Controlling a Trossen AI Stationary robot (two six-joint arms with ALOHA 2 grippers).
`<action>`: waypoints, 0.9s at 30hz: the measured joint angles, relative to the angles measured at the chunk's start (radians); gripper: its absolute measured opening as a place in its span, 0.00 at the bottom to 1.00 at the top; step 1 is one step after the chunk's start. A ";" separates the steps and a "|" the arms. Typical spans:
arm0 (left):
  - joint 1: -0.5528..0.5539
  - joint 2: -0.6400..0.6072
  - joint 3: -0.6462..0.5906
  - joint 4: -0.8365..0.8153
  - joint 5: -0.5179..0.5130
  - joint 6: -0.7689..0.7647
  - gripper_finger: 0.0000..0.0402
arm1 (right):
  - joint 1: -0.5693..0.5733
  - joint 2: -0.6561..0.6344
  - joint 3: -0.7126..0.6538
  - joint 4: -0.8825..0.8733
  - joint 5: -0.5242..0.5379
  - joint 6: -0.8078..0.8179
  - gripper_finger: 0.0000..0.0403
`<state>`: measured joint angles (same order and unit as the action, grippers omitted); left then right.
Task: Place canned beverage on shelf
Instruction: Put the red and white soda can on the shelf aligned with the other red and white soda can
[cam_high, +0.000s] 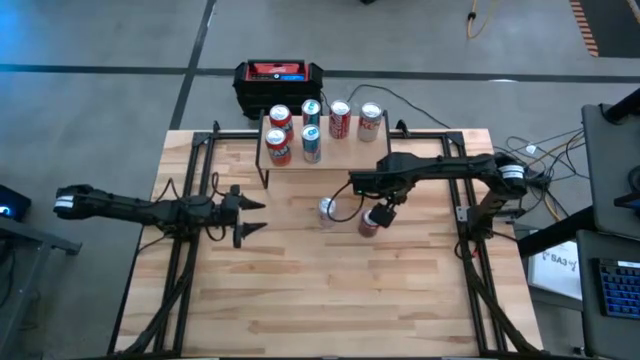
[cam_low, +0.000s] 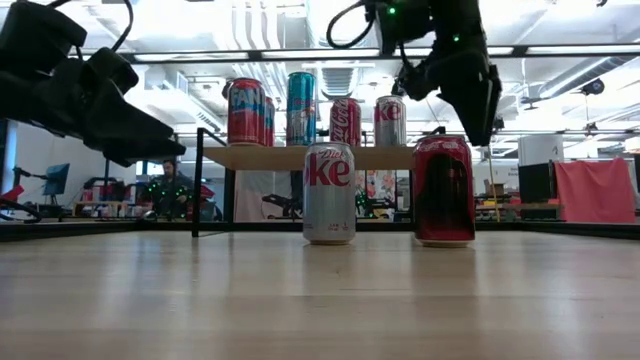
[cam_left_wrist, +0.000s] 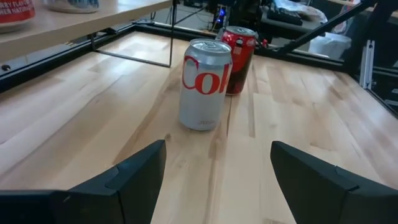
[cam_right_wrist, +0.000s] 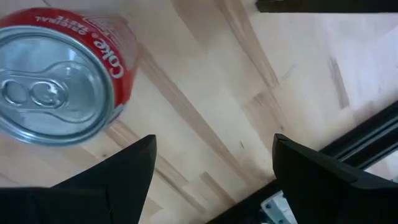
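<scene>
Two cans stand upright on the wooden table: a silver Diet Coke can (cam_high: 327, 210) (cam_low: 329, 192) (cam_left_wrist: 203, 84) and a red Coke can (cam_high: 368, 223) (cam_low: 443, 190) (cam_right_wrist: 59, 74) (cam_left_wrist: 239, 50). The shelf (cam_high: 350, 152) (cam_low: 290, 157), at the table's far side, carries several cans on its board. My right gripper (cam_high: 384, 207) (cam_right_wrist: 211, 168) points down, open, above the table just beside the red can, with nothing between its fingers. My left gripper (cam_high: 260, 216) (cam_left_wrist: 217, 168) is open at the table's left, pointing level toward the two cans.
A black-and-red box (cam_high: 278, 80) sits behind the table's far edge. Black frame rails (cam_high: 190, 200) run along the table's left and right sides. Bare wood lies between the two cans and the near edge. The room beyond shows in the low view.
</scene>
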<state>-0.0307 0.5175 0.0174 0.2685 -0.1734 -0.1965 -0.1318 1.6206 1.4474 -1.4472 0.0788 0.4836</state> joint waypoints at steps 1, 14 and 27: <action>0.000 0.002 0.000 0.001 0.000 0.000 0.68 | 0.000 0.007 0.007 -0.001 0.000 -0.006 0.74; 0.000 0.022 0.000 0.000 0.000 0.000 0.68 | 0.014 -0.011 0.071 0.040 0.000 -0.166 0.74; 0.000 0.045 0.000 0.000 0.000 0.000 0.68 | 0.065 -0.024 0.070 0.069 -0.001 -0.200 0.74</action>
<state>-0.0307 0.5625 0.0174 0.2684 -0.1738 -0.1963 -0.0671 1.5970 1.5177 -1.3777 0.0777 0.2840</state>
